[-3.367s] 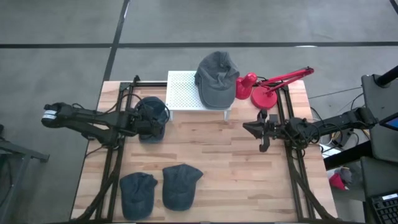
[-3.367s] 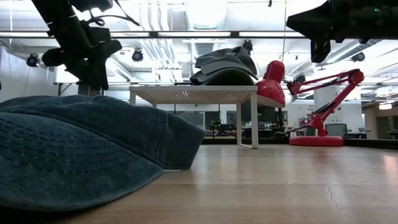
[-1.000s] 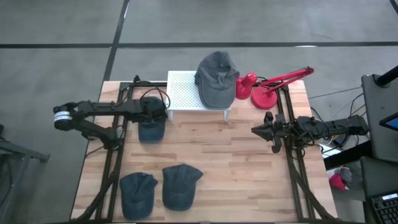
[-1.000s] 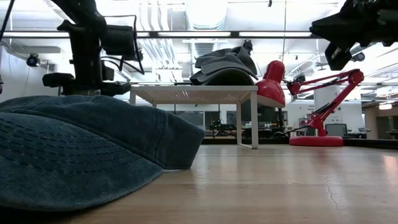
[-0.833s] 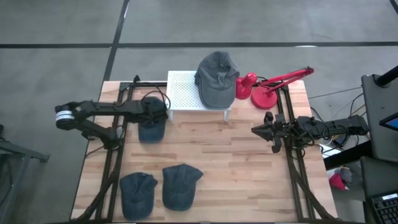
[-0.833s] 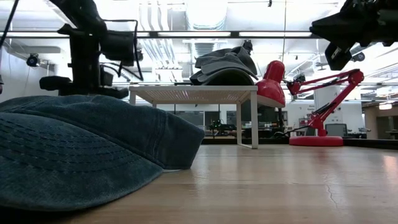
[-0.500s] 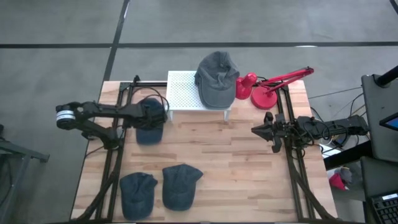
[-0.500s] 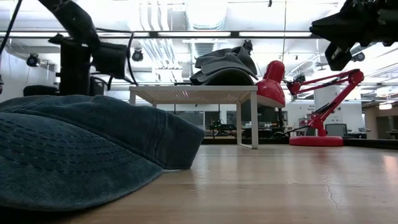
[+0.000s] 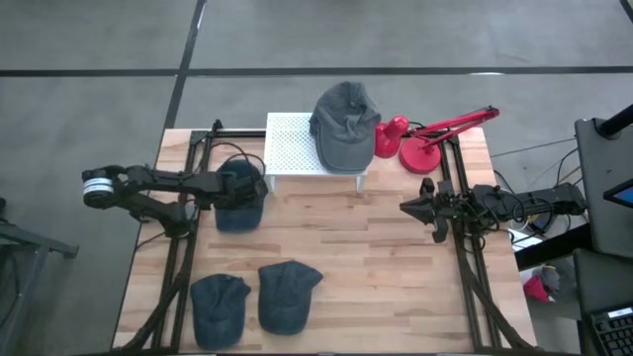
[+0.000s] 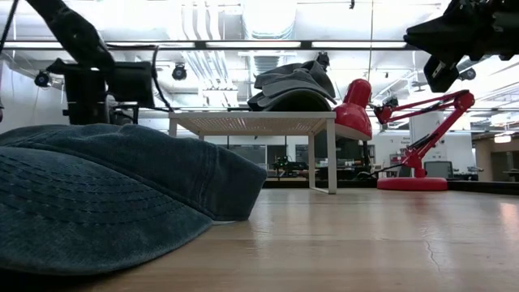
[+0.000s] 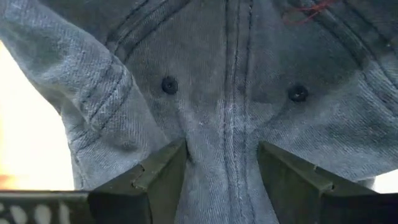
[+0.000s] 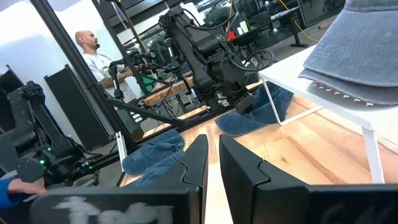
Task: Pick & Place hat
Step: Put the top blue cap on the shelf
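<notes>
**Q:** High view, largest items first: what sits where, and why?

**A:** A wooden table (image 9: 396,287) carries a white perforated stand (image 9: 289,141) at its far edge. One grey hat (image 9: 344,126) already rests on the stand, which suggests the stand is the drop-off point. A red desk lamp (image 9: 425,138) stands beside it. Two more denim hats (image 9: 220,307) (image 9: 287,295) lie at the near edge, apparently waiting their turn.

**Q:** Where is the hat now being handled?

**A:** A dark denim hat (image 9: 239,194) lies on the table just beside the stand, directly under the left gripper (image 9: 233,188). In the left wrist view the crown (image 11: 230,93) fills the frame, and its centre seam runs between the two fingers (image 11: 163,171).

**Q:** How do the fingers stand?

**A:** The left pair is about half open, one finger to either side of the seam, pressed against the cloth but not yet pinched. That straddle probably serves to gather a fold of crown when the jaws close.

**Q:** And the other arm?

**A:** The right gripper (image 9: 423,209) waits well apart at the table's right side, fingers (image 12: 198,158) drawn nearly together and holding nothing.
</notes>
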Controlling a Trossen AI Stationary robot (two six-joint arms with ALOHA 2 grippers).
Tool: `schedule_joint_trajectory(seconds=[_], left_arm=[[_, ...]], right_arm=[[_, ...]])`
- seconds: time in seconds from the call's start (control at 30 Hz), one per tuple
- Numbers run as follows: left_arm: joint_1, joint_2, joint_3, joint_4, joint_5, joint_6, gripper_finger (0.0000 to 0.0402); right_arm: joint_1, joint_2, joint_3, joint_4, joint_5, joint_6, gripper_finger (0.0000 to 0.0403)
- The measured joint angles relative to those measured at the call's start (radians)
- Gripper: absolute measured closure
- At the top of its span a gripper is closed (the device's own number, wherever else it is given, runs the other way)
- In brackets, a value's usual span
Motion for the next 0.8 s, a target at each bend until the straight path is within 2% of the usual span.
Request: schedule_joint_trajectory(seconds=[0.13, 0.23, 0.7, 0.8], left_arm=[[-0.001, 0.000, -0.031, 0.003, 0.042, -0.005, 0.0187], [-0.011, -0.001, -0.044, 0.006, 0.046, -0.022, 0.0208], [-0.036, -0.007, -0.047, 0.055, 0.070, -0.038, 0.0379], [-0.036, -0.022, -0.049, 0.055, 0.070, -0.035, 0.0395]], right_arm=[[0.000, 0.000, 0.000, 0.000, 0.000, 0.000, 0.0364], [0.000, 0.000, 0.000, 0.000, 0.001, 0.000, 0.0364], [0.000, 0.000, 0.000, 0.000, 0.002, -0.004, 0.0364], [0.000, 0.000, 0.000, 0.000, 0.002, -0.004, 0.0364]])
